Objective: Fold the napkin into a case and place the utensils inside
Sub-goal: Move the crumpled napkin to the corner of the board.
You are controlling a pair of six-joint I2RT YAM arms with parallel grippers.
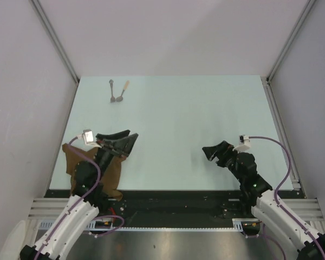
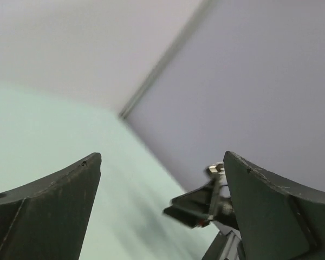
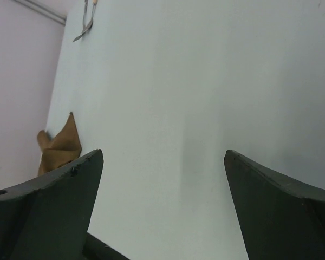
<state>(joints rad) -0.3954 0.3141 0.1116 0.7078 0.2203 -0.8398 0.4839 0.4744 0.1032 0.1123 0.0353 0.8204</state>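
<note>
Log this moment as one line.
napkin rumpled, near-left | utensils far-left, side by side | left gripper open, empty | right gripper open, empty | fold not started

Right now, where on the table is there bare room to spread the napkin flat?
Widest bare patch: middle of the table, between the left gripper and right gripper, out to the far and right edges. Crowded: near-left corner, napkin bunched under the left arm; utensils lie far left.

A pale mint-green table (image 1: 179, 119) stretches away from me. At its near left corner lies a brown napkin (image 1: 70, 158), crumpled and bunched, not flat. Well apart from it, near the far edge on the left, two slim utensils (image 1: 112, 91) lie side by side, one grey-handled, one tan-handled, dark heads pointing toward me.
</note>
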